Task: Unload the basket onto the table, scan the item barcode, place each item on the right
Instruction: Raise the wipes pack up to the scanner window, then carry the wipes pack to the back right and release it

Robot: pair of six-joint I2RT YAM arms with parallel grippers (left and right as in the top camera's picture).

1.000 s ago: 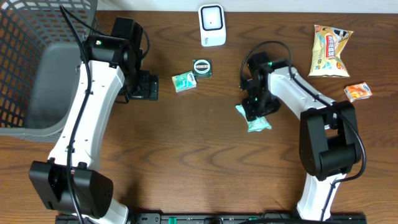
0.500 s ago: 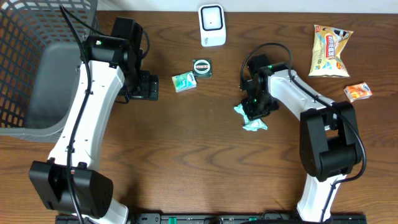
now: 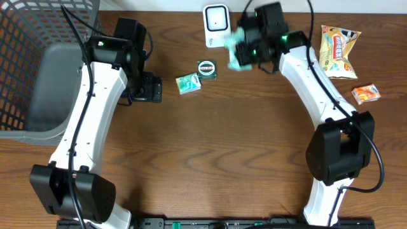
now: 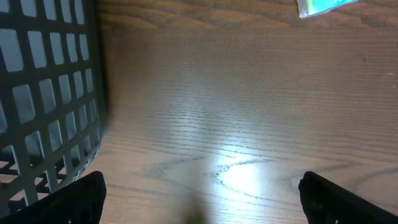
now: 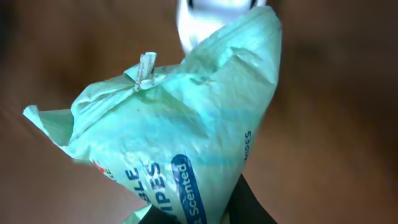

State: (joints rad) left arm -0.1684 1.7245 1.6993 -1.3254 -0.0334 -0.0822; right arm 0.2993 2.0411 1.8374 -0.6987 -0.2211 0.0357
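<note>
A mint-green wipes packet [image 3: 238, 57] hangs in the air just right of the white barcode scanner [image 3: 216, 25], with my right gripper [image 3: 250, 48] shut on it. Close up in the right wrist view, the packet [image 5: 180, 137] fills the frame, its lower end pinched between my dark fingers [image 5: 252, 205]; the scanner [image 5: 217, 7] shows blurred behind its top. My left gripper [image 3: 147, 88] stands open over the bare wood, its two fingertips [image 4: 74, 199] wide apart with nothing between them.
A dark mesh basket [image 3: 38, 70] stands at the far left, close beside the left arm. A small teal packet [image 3: 187, 83] and a square dark box lie below the scanner. A yellow snack bag [image 3: 337, 51] and an orange packet [image 3: 365, 94] lie at the right.
My right gripper shut on the wipes packet on the table, lifted it and carried it up and back to beside the scanner. The left arm has stayed still.
</note>
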